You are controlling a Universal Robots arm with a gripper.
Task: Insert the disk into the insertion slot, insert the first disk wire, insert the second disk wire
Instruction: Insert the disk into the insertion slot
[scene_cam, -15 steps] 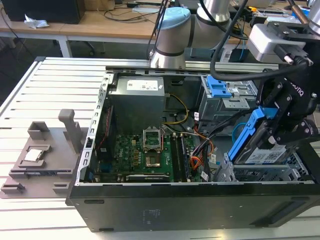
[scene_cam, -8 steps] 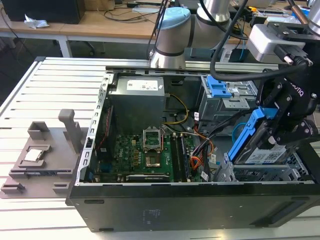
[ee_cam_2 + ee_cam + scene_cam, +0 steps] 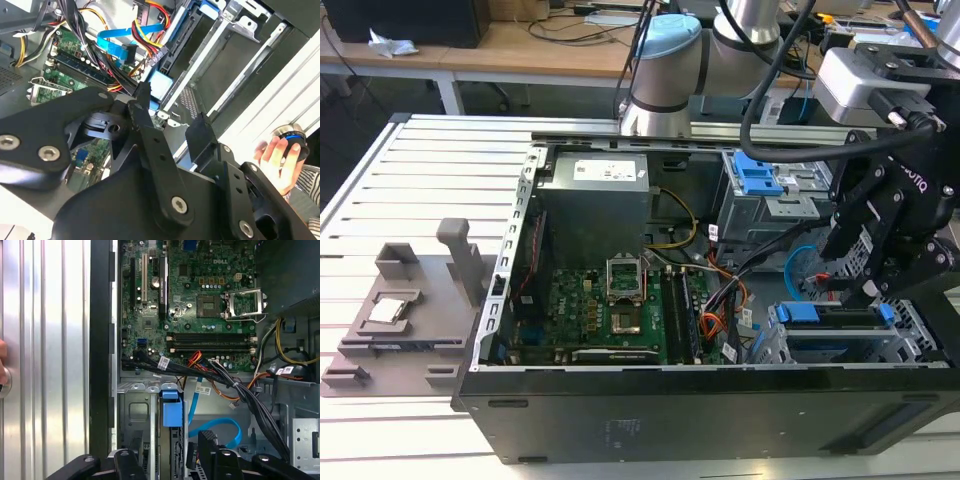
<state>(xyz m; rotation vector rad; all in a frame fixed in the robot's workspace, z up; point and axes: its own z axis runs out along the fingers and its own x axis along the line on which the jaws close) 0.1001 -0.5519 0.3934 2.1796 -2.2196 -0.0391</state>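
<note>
The disk (image 3: 830, 322) lies in the insertion slot (image 3: 772, 346), a silver cage at the case's front corner on the exterior view's right. Its blue carrier tab (image 3: 171, 409) stands out from the cage (image 3: 134, 412). My gripper (image 3: 850, 287) hovers just above the disk, open, with nothing between its black fingers (image 3: 207, 446); the tab (image 3: 161, 83) lies beyond the fingertips (image 3: 144, 102). The second disk wire (image 3: 220, 426), a flat light-blue cable, loops beside the slot; its dark plug (image 3: 131, 53) hangs among other cables. Which cable is the first disk wire I cannot tell.
A bundle of orange, red and black wires (image 3: 200, 360) crosses between the motherboard (image 3: 610, 310) and the slot. A taller cage with a blue latch (image 3: 758, 178) stands behind. A grey fixture (image 3: 410, 300) sits on the slatted table. A person's hand (image 3: 280, 156) holds a knob nearby.
</note>
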